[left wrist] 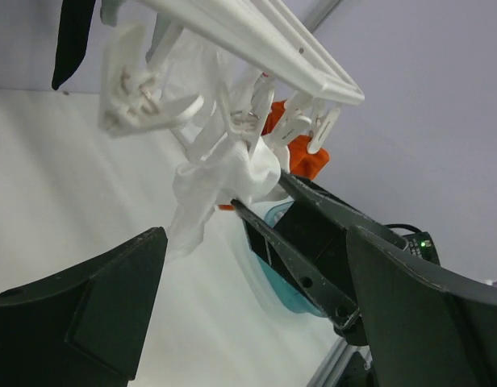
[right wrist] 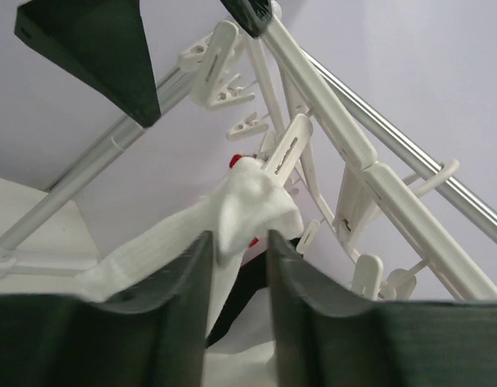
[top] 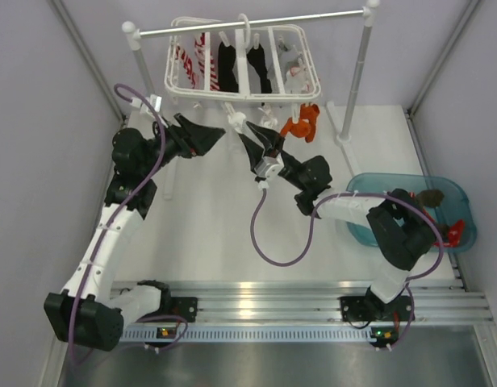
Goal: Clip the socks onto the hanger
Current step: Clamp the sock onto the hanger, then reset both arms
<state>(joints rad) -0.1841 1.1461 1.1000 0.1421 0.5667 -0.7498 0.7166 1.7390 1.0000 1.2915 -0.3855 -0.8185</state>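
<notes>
White cloth fills the gap between the jaws of the right gripper (right wrist: 239,239) in its own wrist camera: a white sock (right wrist: 250,205), its top caught in a clip (right wrist: 285,149) under the hanger (top: 243,72). Those jaws stand slightly apart around it, and I cannot tell whether they press the fabric or merely flank it. From overhead that sock shows as a white bunch at the right gripper's tip, just below the hanger's front edge, and the clip is too small to pick out. The left gripper (left wrist: 255,234) sits beside it, jaws spread wide on nothing, as the left wrist view makes plain; that view also shows the sock hanging limp with an orange sock (left wrist: 301,153) behind it. Only the overhead view takes in the whole frame hung from the silver rail (top: 313,18), carrying a striped sock (top: 188,60) and two black socks (top: 227,66); something pale at its right end I cannot make out. The right arm covers part of a blue tub (top: 365,230) on the tabletop (top: 216,234), its contents unclear.
</notes>
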